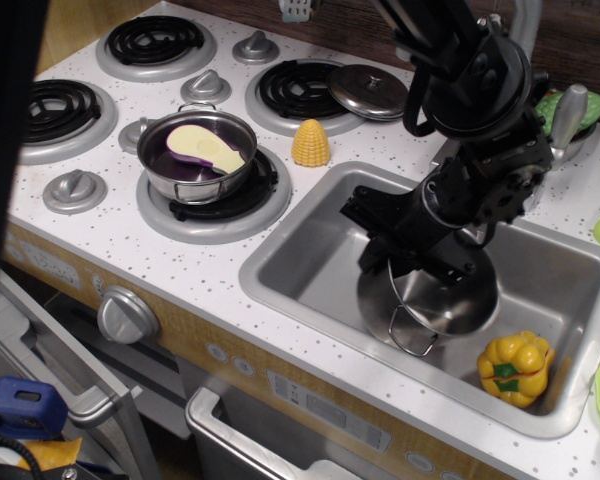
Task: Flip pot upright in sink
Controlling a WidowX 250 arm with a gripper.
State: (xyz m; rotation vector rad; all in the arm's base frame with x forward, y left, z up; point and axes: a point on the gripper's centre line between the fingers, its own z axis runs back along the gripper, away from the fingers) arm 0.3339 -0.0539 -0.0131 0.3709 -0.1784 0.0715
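The shiny steel pot (435, 300) stands in the sink (305, 255) with its opening facing up and slightly toward the camera. A wire loop handle (412, 342) sticks out at its near side. My black gripper (402, 252) reaches down from the upper right and is shut on the pot's far-left rim. The arm hides the back of the pot.
A yellow toy pepper (515, 368) lies in the sink's front right corner, just right of the pot. A shallow pan with the eggplant piece (198, 155) sits on a burner at left. A yellow corn (310, 143) and a flat lid (370, 92) lie behind the sink.
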